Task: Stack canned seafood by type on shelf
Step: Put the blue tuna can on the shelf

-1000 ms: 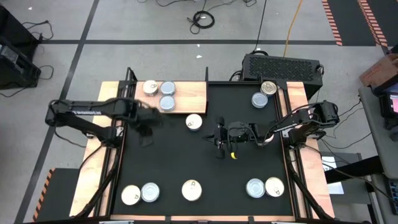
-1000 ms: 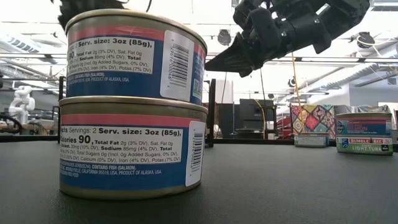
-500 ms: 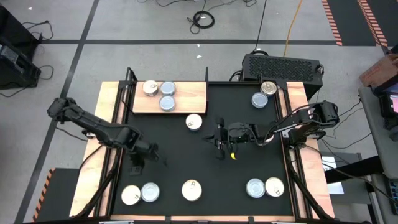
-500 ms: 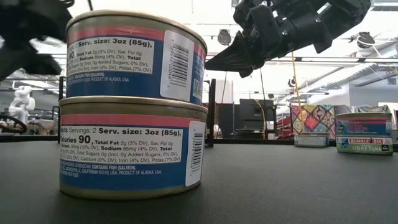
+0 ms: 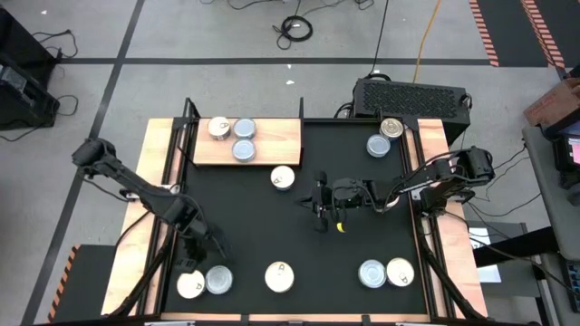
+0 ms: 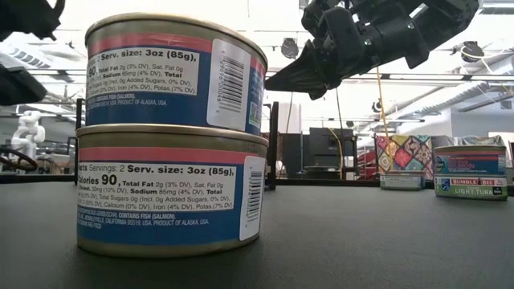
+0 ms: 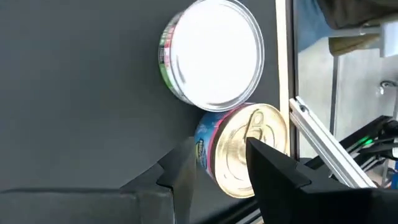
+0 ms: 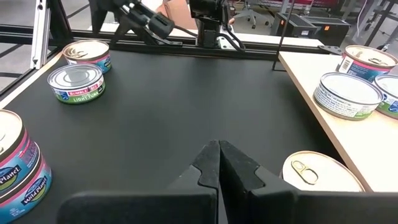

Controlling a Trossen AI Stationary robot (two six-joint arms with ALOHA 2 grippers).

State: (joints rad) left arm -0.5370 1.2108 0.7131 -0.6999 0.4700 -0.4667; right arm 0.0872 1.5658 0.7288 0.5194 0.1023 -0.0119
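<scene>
My left gripper (image 5: 197,257) (image 7: 217,149) is open above the near left corner of the mat. Its fingers are above and just short of a gold-topped tin (image 7: 249,149) (image 5: 190,284), and no touch shows. A silvery tin (image 7: 214,53) (image 5: 218,279) stands against that tin. My right gripper (image 5: 319,201) (image 8: 219,163) is shut and hovers over the middle of the mat, holding nothing. The light wooden shelf (image 5: 272,138) at the far left carries three tins (image 5: 243,150), standing on their bases. One pull-tab tin (image 5: 283,177) (image 8: 320,177) stands on the mat beside the shelf.
Two tins (image 5: 379,145) stand at the far right of the mat and two more (image 5: 372,273) at the near right. A stack of two tins (image 5: 279,276) (image 6: 169,144) rises at the near middle. Metal rails (image 7: 292,93) run along the mat's sides.
My left gripper has travelled from beside the shelf toward the table's near edge, ending over the two tins at the near left corner. The tins and my right arm have kept still.
</scene>
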